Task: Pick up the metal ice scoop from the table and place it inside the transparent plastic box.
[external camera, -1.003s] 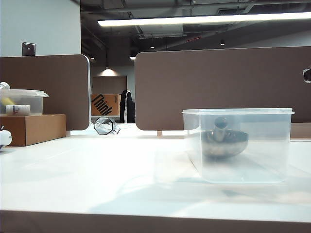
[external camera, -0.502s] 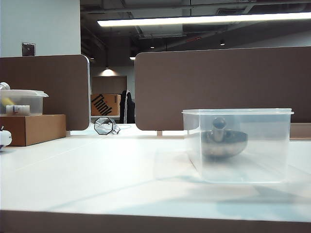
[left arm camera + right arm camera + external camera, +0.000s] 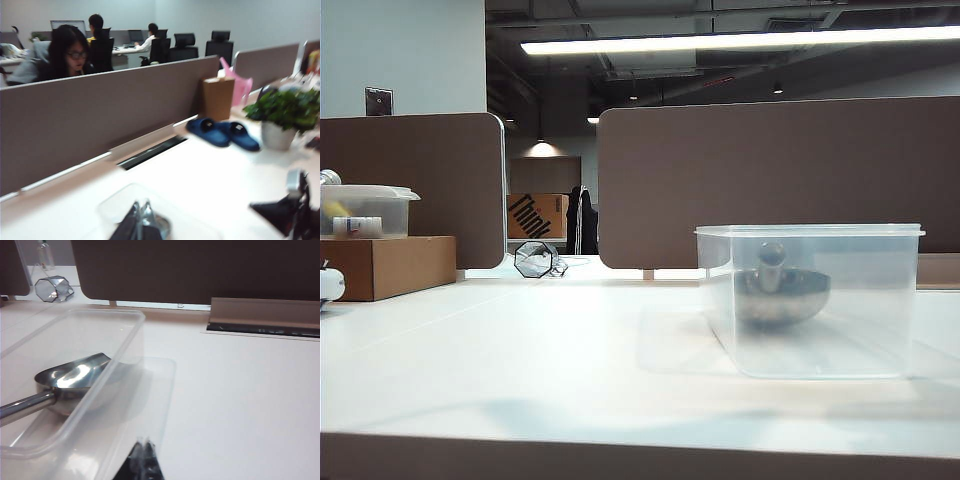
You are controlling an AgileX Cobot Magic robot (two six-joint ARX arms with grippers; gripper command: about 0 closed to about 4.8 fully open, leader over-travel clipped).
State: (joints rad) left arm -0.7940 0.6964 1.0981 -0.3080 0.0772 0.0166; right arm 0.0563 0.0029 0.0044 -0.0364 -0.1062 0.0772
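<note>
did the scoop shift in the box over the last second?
No. In the exterior view the scoop sits at the same spot inside the clear box, and the box lines up with the brown partition behind exactly as before.

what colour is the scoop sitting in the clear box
Shiny silver steel; the metal ice scoop shows best in the right wrist view, lying inside the transparent plastic box.

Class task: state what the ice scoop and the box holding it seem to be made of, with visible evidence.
Metal ice scoop: likely polished steel; its silver bowl shows mirror-like glare. Transparent plastic box: probably clear plastic; the scoop shows through its thin, glossy walls.
</note>
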